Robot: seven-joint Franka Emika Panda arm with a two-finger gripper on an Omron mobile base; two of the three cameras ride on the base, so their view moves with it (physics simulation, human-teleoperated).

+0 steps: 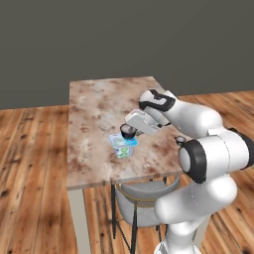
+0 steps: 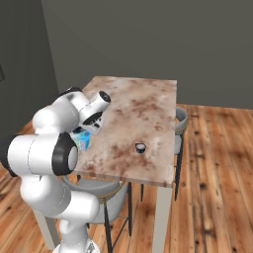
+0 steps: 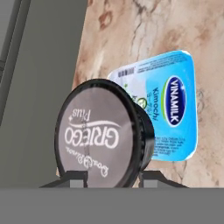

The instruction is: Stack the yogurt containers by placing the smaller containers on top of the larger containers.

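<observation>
Above the light-blue lid of the square yogurt tub (image 3: 168,107), a dark round cup (image 3: 105,133) with a pale foil top hangs clamped between the two dark fingertips (image 3: 76,178) of the gripper (image 3: 113,178), the jaws drawn in on the cup's sides. Seen from the hand view, the cup lies tipped on its side toward the camera, its foil face turned this way, and it covers the tub's near corner; whether cup and tub touch cannot be told.

From the left base view, the same cup (image 1: 128,131) sits just over the tub (image 1: 123,146), with the gripper (image 1: 130,130) reaching it from the arm's side. The tub rests on the marbled brown tabletop (image 1: 99,109), toward the edge nearest the robot and roughly midway along it. From the right base view, the tub (image 2: 82,140) shows as a patch of blue beside the white forearm, with the gripper (image 2: 94,126) just above it.

Well apart from the tub, farther along the same near edge, a second small dark cup (image 2: 141,147) stands upright on the table, also visible in the left base view (image 1: 180,140) just beyond the arm's elbow.

Below the tub's edge of the table, a grey chair (image 1: 141,196) is tucked under, and another grey chair (image 2: 181,123) sits at the table's right side. Wooden floor (image 1: 34,163) planks spread around the table.
</observation>
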